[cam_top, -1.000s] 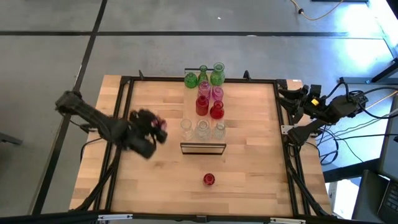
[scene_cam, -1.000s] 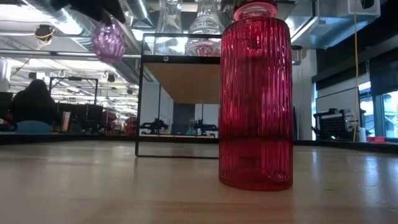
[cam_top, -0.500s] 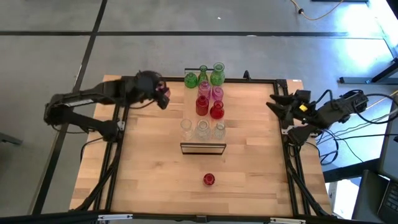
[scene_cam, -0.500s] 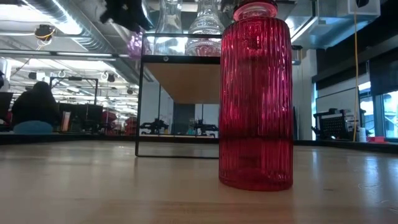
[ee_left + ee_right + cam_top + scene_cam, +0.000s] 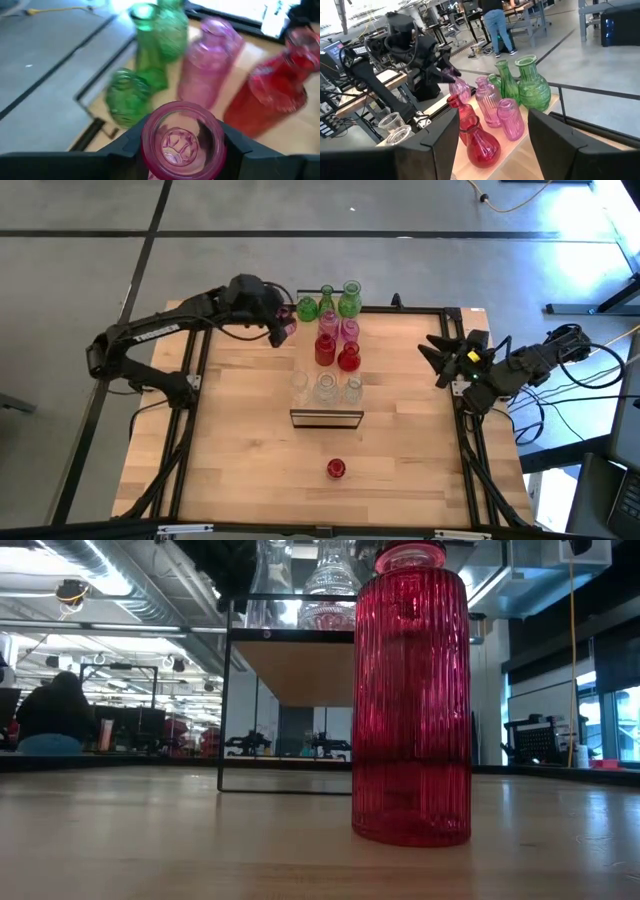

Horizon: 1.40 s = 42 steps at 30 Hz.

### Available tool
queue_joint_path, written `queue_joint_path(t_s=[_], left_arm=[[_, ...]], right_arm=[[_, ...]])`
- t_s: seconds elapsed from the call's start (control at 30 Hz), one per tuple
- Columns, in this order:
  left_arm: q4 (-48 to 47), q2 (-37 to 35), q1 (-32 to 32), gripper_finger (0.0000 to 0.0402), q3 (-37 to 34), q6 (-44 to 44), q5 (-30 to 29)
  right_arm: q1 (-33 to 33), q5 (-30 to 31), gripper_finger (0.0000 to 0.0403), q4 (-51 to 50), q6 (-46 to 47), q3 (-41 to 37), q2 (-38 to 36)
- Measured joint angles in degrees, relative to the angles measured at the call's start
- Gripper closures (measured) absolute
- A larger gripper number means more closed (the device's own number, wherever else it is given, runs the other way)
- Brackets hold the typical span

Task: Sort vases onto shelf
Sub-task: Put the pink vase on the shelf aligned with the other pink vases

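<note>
Left gripper (image 5: 283,326): closed on a pink vase (image 5: 182,141), carried above the far-left part of the shelf (image 5: 326,418) zone, just beside the green vases (image 5: 307,307)
Held vase: hangs tilted, mouth towards the gripper; the wrist view looks straight into its open neck, fingers (image 5: 125,145) pressing its sides
Key relation: the pink pair (image 5: 338,330) stands on the shelf top just to the right of the held vase in the high view, green row beyond it, red pair (image 5: 336,355) nearer the camera side; the free spot, as I judge it, is on the left flank of the pink row
Axis: held vase's long axis tilted well off vertical, unlike the standing vases; shelf's long axis runs away from the front edge of the table (image 5: 240,480)
Nearer arm: left, already over the spot; the move looks like a short shift right and a straight lowering
Risk: close neighbours, green and pink, could be knocked on descent
Right gripper (image 5: 437,358): fingers part open, holding nothing, waiting over the right table edge, pointed at the shelf
Clear vases (image 5: 326,386): three in a row at the shelf's near end
Stray vase: one red vase (image 5: 336,469) on the table, well apart from the shelf, not yet sorted; it fills the low view
Writing: the brand name TROSSEN on the left arm, legible in the high view
</note>
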Motion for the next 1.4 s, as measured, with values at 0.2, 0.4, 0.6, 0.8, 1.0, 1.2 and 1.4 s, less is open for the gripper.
queue_joint_path(t_s=[0.2, 0.4, 0.6, 0.8, 1.0, 1.2, 1.4], left_arm=[[1.72, 4.80, -1.01, 0.0260, 0.00, 5.26, 4.34], [6.57, 7.03, -0.06, 0.0260, 0.00, 6.51, 5.64], [8.43, 8.46, -0.07, 0.0260, 0.00, 7.42, 6.15], [9.04, 10.32, -1.06, 0.0260, -0.02, 7.98, 4.88], [10.15, 11.12, -1.27, 0.0260, 0.04, 7.50, 5.82], [10.18, 11.17, -1.38, 0.0260, 0.04, 7.33, 5.21], [10.19, 11.17, -1.36, 0.0233, 0.04, 7.30, 5.18]], right_arm=[[0.00, 0.88, 0.0185, -0.01, 3.39, 0.00, 2.43], [0.00, 1.50, 0.0185, -0.03, 6.78, 0.00, 4.50], [0.00, 1.49, 0.0185, -0.04, 9.33, 0.00, 6.59], [0.00, 1.49, 0.0185, 0.02, 9.64, 0.00, 7.24], [0.00, 1.37, 0.0185, -0.01, 9.64, 0.00, 7.27], [0.00, 1.34, 0.0185, -0.02, 9.62, 0.00, 7.27], [0.00, 1.33, 0.0185, -0.23, 9.40, 0.00, 7.27]])
